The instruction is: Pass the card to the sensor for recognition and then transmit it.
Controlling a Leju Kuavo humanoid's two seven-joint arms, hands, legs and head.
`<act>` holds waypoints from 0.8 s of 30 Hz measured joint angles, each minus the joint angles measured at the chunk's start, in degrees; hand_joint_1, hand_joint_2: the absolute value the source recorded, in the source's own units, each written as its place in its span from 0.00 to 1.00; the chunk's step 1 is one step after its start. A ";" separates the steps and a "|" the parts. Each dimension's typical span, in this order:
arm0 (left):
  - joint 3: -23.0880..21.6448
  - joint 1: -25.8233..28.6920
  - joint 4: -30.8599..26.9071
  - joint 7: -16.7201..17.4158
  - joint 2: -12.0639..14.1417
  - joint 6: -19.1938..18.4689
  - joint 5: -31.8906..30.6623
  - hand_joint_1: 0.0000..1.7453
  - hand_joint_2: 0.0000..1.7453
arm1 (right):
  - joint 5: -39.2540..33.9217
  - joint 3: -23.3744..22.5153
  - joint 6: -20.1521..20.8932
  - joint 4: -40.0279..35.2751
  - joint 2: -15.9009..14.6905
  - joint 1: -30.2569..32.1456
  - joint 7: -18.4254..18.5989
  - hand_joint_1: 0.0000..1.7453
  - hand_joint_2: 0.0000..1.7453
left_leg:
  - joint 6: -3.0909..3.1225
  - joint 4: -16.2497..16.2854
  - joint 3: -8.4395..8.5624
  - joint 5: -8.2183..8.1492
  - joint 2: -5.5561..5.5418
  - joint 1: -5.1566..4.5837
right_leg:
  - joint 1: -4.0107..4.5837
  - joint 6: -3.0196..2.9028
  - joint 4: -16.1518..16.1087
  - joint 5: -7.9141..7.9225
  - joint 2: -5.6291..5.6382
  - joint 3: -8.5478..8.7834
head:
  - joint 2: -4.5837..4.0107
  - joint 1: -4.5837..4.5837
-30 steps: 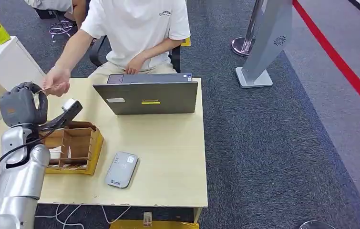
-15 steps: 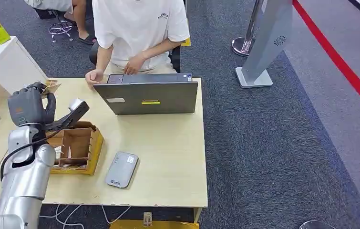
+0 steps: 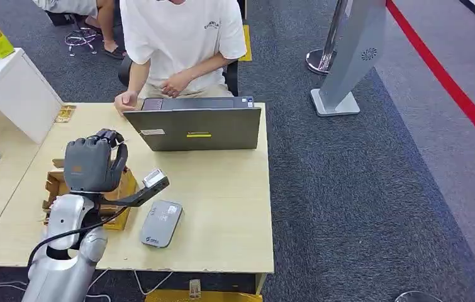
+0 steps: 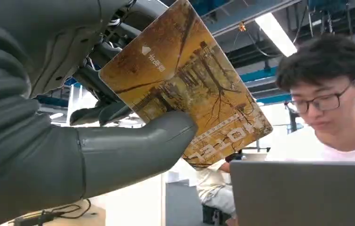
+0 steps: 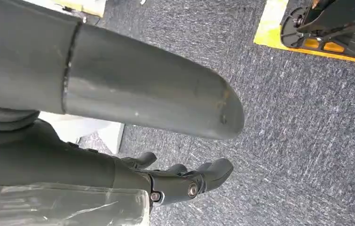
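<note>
Stretching across the head view is the pale wooden bench (image 3: 222, 207), where a person in a white T-shirt (image 3: 181, 34) sits behind an open grey laptop (image 3: 194, 126). Near the bench's front edge, an open-topped cardboard box with dividers (image 3: 55, 185) lies partly behind the robot's arm, and just beside it lies the flat grey sensor pad with a small screen (image 3: 160, 223). The grey left hand (image 3: 93, 163) is raised above the box, back toward the camera, fingers upright. In the left wrist view this left hand pinches the rectangular card (image 4: 185, 84) between its thick thumb (image 4: 138, 150) and darker fingers: the card is glossy, printed with an autumn scene of yellow-brown trees, with white lettering and a small white arrow near one corner. The right hand (image 5: 185, 181) hangs over dark carpet (image 5: 307, 117), fingers open and extended, holding nothing.
</note>
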 joint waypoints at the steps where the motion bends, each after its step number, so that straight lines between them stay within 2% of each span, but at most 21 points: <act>1: -0.75 0.62 -0.62 0.66 0.00 -0.86 -0.44 1.00 1.00 | -0.02 -0.11 -0.11 0.00 0.00 0.05 -0.02 0.00 0.00 | 0.00 0.00 -0.01 0.01 -0.01 0.00 | 0.00 0.00 0.00 0.00 -0.01 0.00 | 0.00 0.00; 6: -2.85 2.01 -0.51 4.20 0.31 -7.66 -3.31 1.00 1.00 | -0.13 -0.33 -0.48 0.00 0.04 0.03 -0.02 0.00 0.00 | -0.01 -0.01 -0.03 0.02 -0.03 0.01 | 0.01 0.00 0.02 0.00 -0.04 -0.01 | 0.00 0.04; 13: -3.46 2.26 0.39 4.66 0.90 -8.44 -3.63 1.00 1.00 | -0.13 -0.68 -0.48 0.00 0.07 0.07 -0.02 0.00 0.00 | -0.01 0.00 -0.04 0.02 -0.04 0.01 | 0.01 0.00 0.02 0.00 -0.06 -0.01 | 0.00 0.07; 18: -3.81 2.33 1.70 5.81 1.51 -13.82 -3.28 1.00 1.00 | -0.17 -1.01 -0.48 0.00 0.07 0.07 -0.04 0.00 0.00 | -0.01 0.00 -0.04 0.02 -0.04 0.01 | 0.01 0.00 0.01 0.00 -0.05 -0.01 | 0.00 0.07; 24: -4.64 3.27 4.76 5.99 1.99 -14.93 -2.32 1.00 1.00 | -0.17 -1.25 -0.39 0.00 0.07 0.12 -0.13 0.00 0.00 | -0.01 0.00 -0.04 0.02 -0.04 0.01 | 0.01 0.00 0.01 0.00 -0.05 -0.01 | 0.00 0.07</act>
